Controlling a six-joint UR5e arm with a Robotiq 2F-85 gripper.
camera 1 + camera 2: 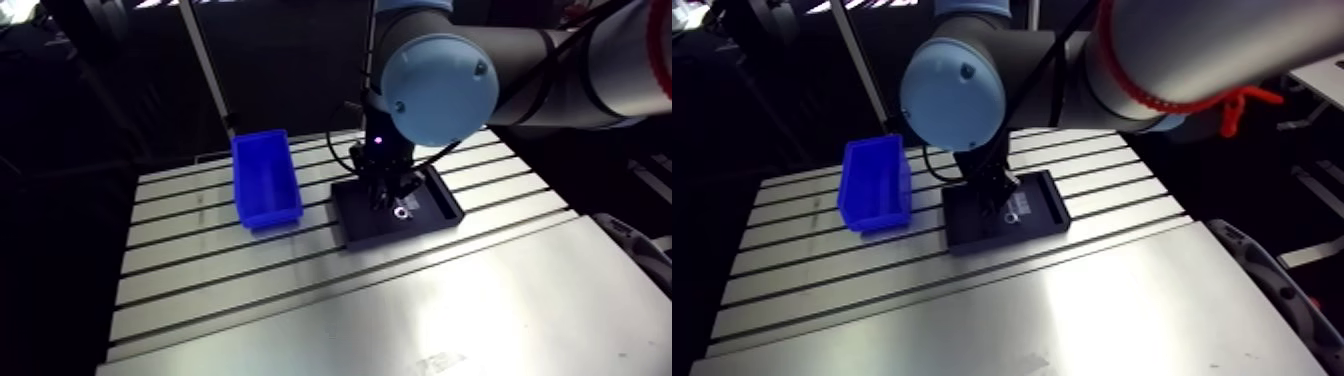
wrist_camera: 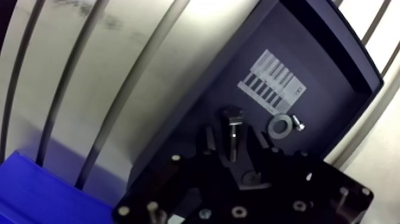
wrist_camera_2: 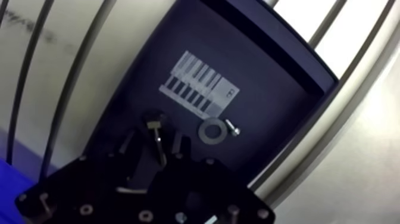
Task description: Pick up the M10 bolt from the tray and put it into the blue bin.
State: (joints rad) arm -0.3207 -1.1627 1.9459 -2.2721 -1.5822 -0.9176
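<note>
Currently gripper (image 2: 233, 142) sits low in tray (image 2: 333, 71). Fingers are apart, not yet clamped. M10 bolt (image 2: 232, 119) lies between them, head just ahead of the tips. Centre on the shank and close squarely. Washer (image 2: 278, 126) beside one finger: avoid snagging.

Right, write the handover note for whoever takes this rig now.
Gripper open, low over the tray, straddling the M10 bolt, not closed on it.
Bolt lies in the tray, next to a washer and a small screw.
Blue bin stands on the table beside the tray.
Done: approach. Left: grip, lift, carry to bin, drop.
</note>
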